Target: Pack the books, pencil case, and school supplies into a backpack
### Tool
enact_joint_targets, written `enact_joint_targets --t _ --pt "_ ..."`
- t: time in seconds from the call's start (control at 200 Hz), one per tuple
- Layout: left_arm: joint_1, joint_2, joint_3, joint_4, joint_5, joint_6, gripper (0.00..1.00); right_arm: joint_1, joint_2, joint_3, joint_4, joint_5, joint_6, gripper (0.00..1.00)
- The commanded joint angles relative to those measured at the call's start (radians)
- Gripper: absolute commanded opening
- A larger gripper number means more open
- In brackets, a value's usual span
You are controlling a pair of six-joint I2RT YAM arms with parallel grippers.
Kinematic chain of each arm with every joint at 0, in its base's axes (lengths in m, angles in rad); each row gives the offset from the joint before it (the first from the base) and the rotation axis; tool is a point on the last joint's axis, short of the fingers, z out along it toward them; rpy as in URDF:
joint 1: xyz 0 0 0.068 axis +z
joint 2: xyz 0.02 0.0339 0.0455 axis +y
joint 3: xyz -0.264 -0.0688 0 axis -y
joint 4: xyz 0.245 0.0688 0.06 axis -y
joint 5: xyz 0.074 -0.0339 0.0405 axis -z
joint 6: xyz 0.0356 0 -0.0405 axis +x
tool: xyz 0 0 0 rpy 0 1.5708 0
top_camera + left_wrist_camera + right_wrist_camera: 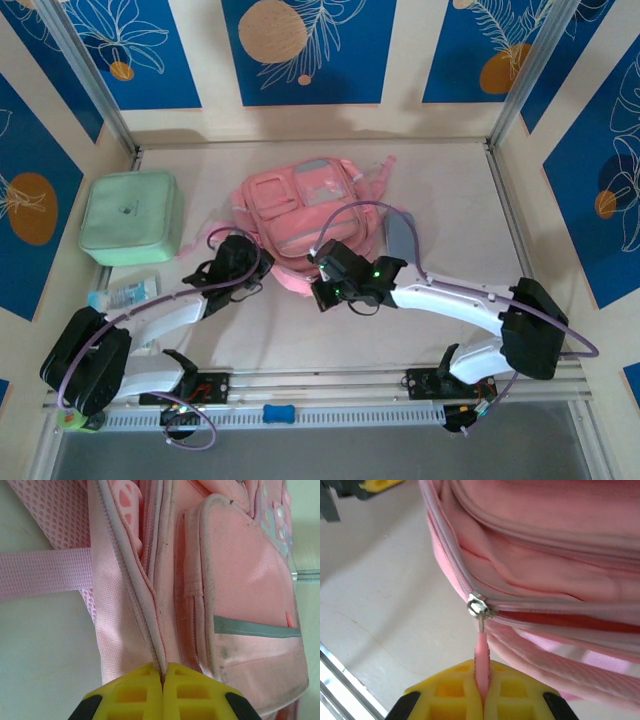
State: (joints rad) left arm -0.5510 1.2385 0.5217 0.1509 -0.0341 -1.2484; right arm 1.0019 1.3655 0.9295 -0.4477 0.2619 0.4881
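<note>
Left gripper (162,679): clamped on backpack (240,580) zipper seam just ahead of its tips, likely bracing the fabric.
Right gripper (482,682): pinching pink zipper pull (481,652); slider (479,606) just beyond, likely to open it.

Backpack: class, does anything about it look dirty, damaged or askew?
Yes, mildly. The backpack has a front pocket with dark smudges below its grey stripe, so it looks grubby. Nothing looks torn. The left pincer is shut on the zip seam, the right pincer on the zip pull.
</note>
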Motion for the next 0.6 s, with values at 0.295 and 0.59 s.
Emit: enact_joint_targets --t 0.295,0.59 --pt "0.214 0.101 0.170 -0.047 0.217 0.240 0.00 -0.023 -0.056 0.015 -0.069 -0.050 0.025 0.00" --pt "0.196 -0.072 0.070 -0.165 0.246 0.200 0.51 -0.007 0.012 0.027 0.017 -0.086 0.061 0.00"
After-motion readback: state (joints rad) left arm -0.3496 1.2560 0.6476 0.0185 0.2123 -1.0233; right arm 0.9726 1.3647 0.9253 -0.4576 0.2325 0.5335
